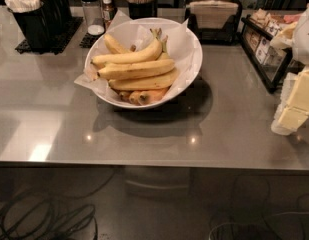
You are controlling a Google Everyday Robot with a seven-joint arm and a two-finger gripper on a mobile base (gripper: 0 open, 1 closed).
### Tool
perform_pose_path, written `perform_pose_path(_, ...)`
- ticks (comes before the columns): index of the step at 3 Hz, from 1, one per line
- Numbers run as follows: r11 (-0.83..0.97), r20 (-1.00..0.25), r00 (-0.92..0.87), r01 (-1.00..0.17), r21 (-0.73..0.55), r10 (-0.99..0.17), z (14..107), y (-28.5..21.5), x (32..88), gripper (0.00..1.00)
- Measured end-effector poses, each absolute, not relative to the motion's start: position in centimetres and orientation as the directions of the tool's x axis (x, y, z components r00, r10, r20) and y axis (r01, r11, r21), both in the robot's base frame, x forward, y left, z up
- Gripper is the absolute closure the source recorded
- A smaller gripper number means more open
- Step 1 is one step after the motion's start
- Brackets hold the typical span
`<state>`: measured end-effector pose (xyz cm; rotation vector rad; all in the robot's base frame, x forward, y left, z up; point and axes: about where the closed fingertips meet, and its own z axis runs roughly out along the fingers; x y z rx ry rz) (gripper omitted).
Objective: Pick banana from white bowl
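Now we're only approaching: the banana (138,69) lies across the white bowl (190,73) near the counter's (54,129) far edge; our gripper (296,106) hangs at the right edge, fingers apart, empty. Next: reach left, descend.

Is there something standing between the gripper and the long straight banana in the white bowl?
Nothing visible blocks it. The gripper is at the right edge of the view, and only counter surface lies between it and the white bowl. The banana lies exposed on the pile; the curved banana presses along its far side.
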<state>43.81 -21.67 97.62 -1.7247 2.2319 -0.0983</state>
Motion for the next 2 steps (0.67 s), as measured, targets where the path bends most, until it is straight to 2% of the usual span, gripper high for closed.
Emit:
perform_pose_path(1, 0.27, -0.207, -0.221, -0.931, -0.246, -0.953, 97.6, -21.7, 43.8, 0.0)
perform_pose_path(2, 0.204, -0.248, -0.146, -0.953, -0.226, -0.958, 97.4, -19.6, 45.9, 0.0)
